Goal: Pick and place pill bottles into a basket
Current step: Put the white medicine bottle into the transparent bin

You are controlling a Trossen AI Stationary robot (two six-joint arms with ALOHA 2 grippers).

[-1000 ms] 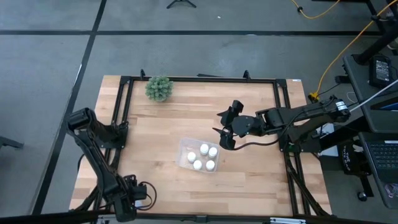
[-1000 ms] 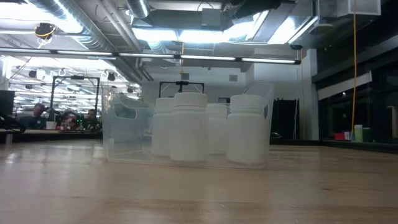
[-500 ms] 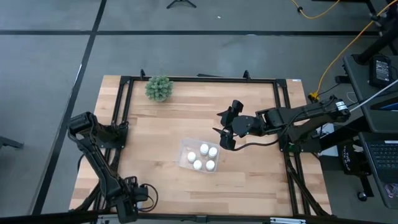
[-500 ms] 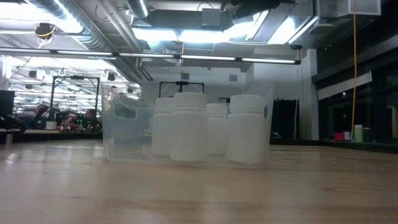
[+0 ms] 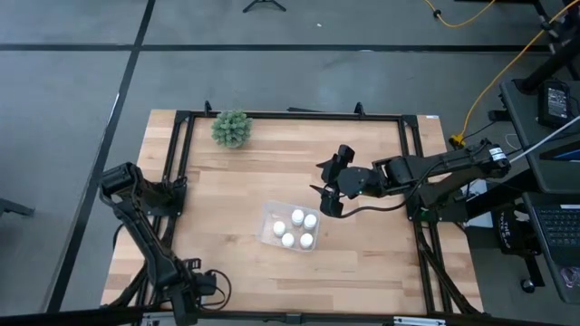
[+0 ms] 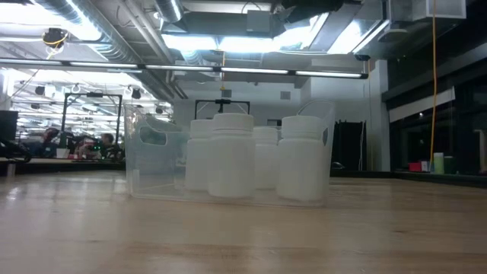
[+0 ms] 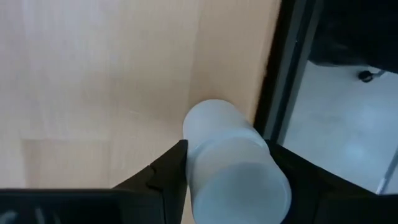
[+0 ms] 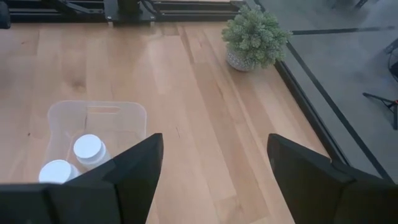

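We count five small white capped pill bottles (image 5: 297,228) standing in the clear plastic rectangular tray (image 5: 268,220) at mid-table, a sixth white bottle (image 7: 233,165) pinched between the left gripper (image 5: 194,292) fingers at the table's near left edge, and one green bushy plant (image 5: 232,129) at the far left. The right gripper (image 5: 327,201) hovers with fingers spread just right of the tray. We judge the held bottle could slip beside the black frame rail (image 7: 287,74), or topple the crowded five on landing.
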